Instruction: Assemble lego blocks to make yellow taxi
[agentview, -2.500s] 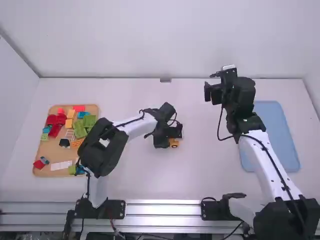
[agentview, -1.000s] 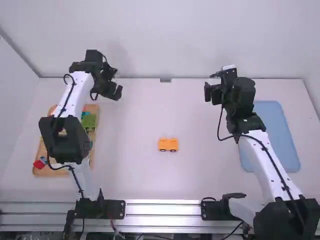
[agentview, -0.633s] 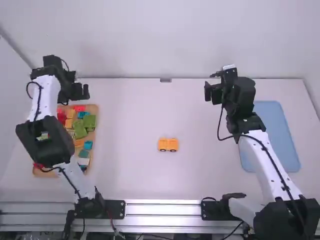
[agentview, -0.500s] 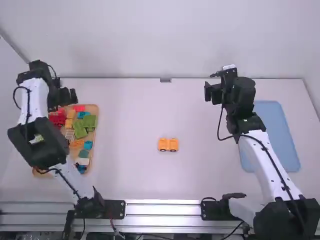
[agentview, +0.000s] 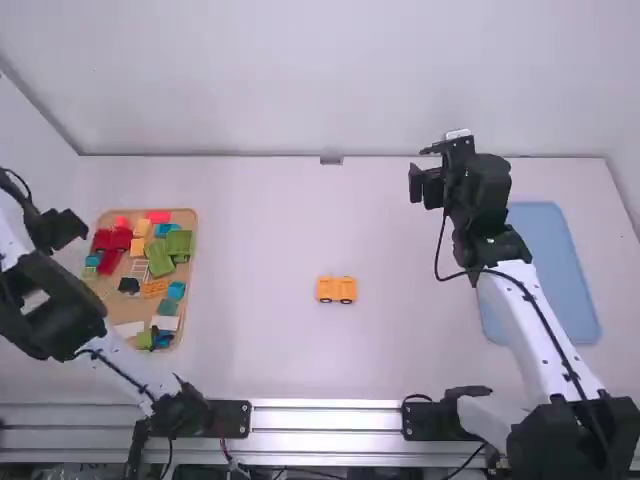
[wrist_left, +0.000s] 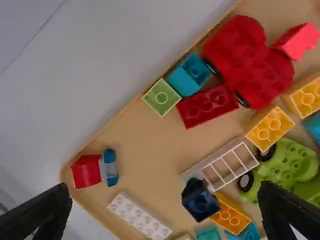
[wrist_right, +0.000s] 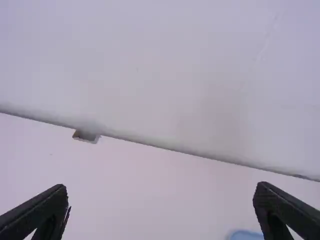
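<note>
High view: seeing the yellow wheeled base (agentview: 336, 289) on the worktop (agentview: 260, 235), near its middle. Judging it light, stiff and a little slick, likely to roll if nudged on its wheels; favouring a level hold on opposite flat sides, above the wheels. Finding the wooden tray (agentview: 108, 302) of blocks at nine o'clock from it and the blue mat (agentview: 550, 270) at three. Holding the left hand (agentview: 66, 230) at ten o'clock from the tray's centre, the right hand (agentview: 421, 187) between one and two o'clock from the base. Running smooth and pale across the worktop, up to a plain white wall (agentview: 330, 80) at twelve o'clock.

Left wrist view: keeping the left hand wide, gripping nothing, above the tray. Spotting a yellow block (wrist_left: 270, 128) beside the green wheeled base (wrist_left: 285, 165), studs upward; guessing at hard, light plastic, best pinched by two opposite side walls, clear of neighbours. Probably choosing the next taxi piece; risking a snag on the pale ladder frame (wrist_left: 222, 162).

Right wrist view: keeping the right hand wide too, gripping nothing. Facing the wall, with a small bracket (wrist_right: 86, 136) at the worktop's far edge.
</note>
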